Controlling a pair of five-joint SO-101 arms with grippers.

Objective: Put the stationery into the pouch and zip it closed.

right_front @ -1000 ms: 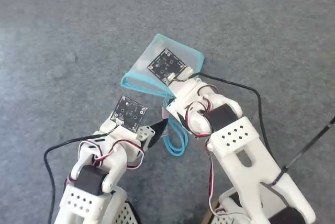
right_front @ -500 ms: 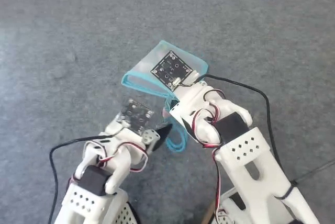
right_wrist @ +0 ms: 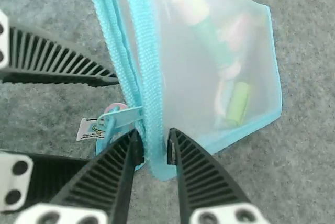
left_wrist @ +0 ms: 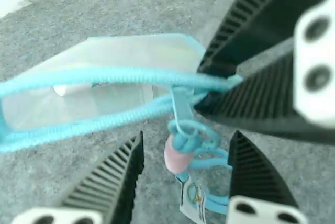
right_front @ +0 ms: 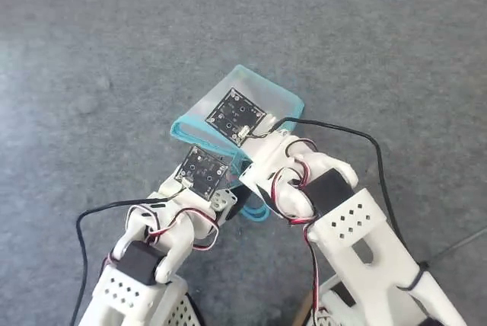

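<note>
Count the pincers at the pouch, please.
2. The right pincer is shut on the pouch at its zipper edge; the left pincer is open beside the zipper pull. None seems hidden.

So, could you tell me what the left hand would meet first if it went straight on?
Most likely the zipper pull, hanging between the fingers of the open left hand; the pouch sits just beyond, though depth is unclear.
</note>
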